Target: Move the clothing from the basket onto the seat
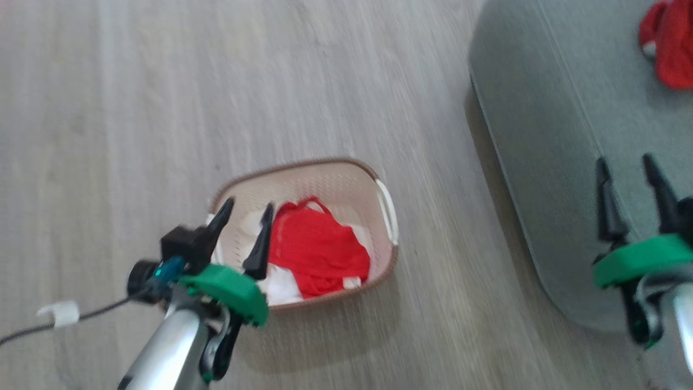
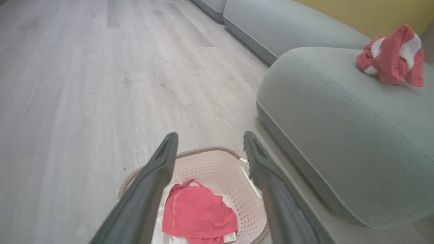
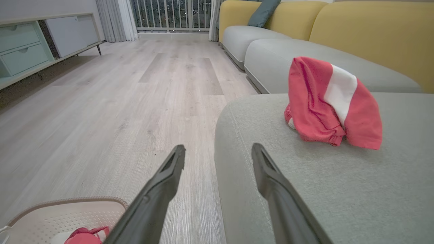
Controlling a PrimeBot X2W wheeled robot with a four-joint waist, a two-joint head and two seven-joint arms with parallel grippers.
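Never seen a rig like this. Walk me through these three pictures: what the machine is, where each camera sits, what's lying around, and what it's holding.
This is a wheeled robot with two arms. One picture looks down from its head; the other two come from a camera on each wrist, looking along that gripper's dark fingers. The left gripper hangs open above the basket, which stands on the wooden floor and holds a red garment with some white fabric. The right gripper is open over the grey seat, where another red and white garment already lies. Neither gripper holds anything.
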